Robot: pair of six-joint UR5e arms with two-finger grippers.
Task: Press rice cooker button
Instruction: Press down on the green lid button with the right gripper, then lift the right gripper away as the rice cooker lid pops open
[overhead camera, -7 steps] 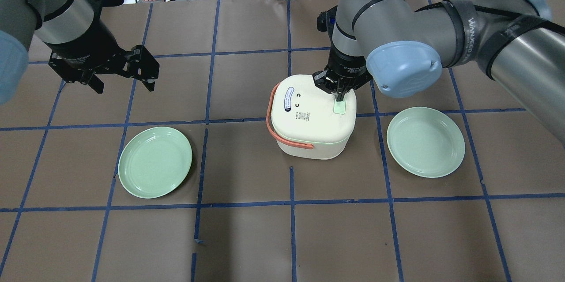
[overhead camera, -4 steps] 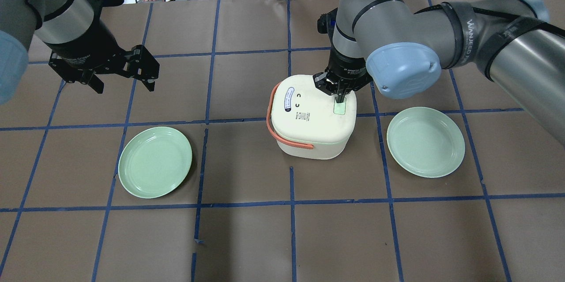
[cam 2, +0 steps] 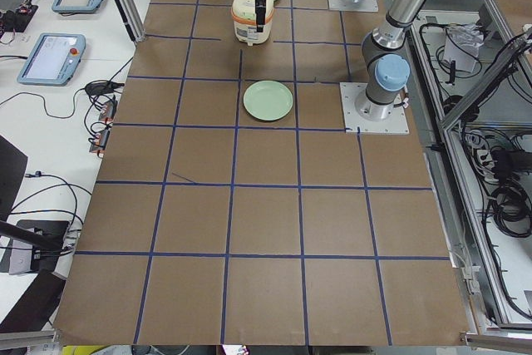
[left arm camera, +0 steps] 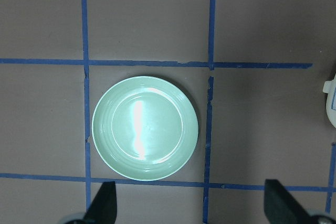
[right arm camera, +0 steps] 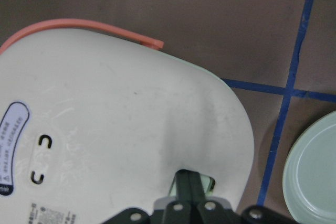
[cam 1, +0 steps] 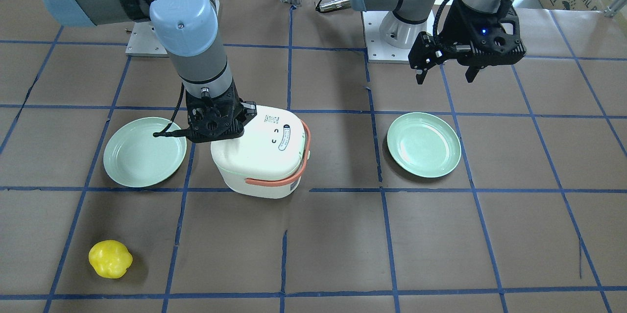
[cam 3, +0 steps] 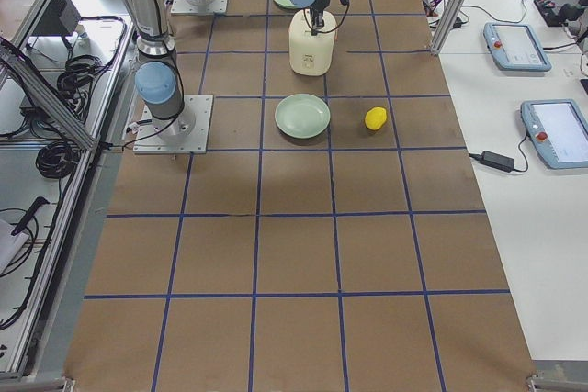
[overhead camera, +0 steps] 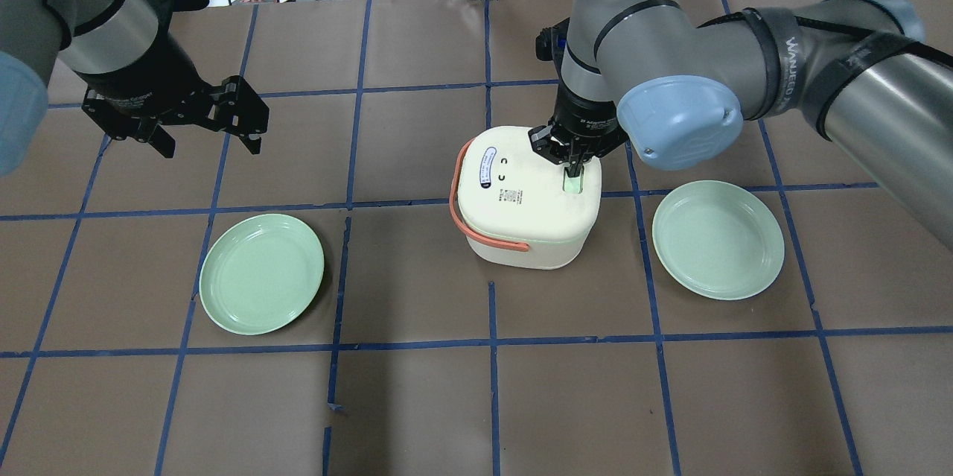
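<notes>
The white rice cooker (overhead camera: 521,208) with a salmon handle stands mid-table. A pale green button (overhead camera: 572,185) sits on its lid near the right edge. My right gripper (overhead camera: 572,169) is shut, points straight down, and its fingertips touch the far end of the button. The right wrist view shows the closed fingers (right arm camera: 190,182) on the button (right arm camera: 211,184) and the lid (right arm camera: 121,129). My left gripper (overhead camera: 210,144) is open and empty, high over the table's left side, well away from the cooker. The cooker also shows in the front view (cam 1: 259,156).
A green plate (overhead camera: 261,273) lies left of the cooker, below the left gripper (left arm camera: 190,211), and shows in the left wrist view (left arm camera: 145,128). Another green plate (overhead camera: 718,239) lies right of the cooker. A yellow pepper-like object (cam 1: 110,258) lies near the operators' edge.
The right gripper has stayed shut on the button, with its wrist shifting only very slightly. The left arm has not moved.
</notes>
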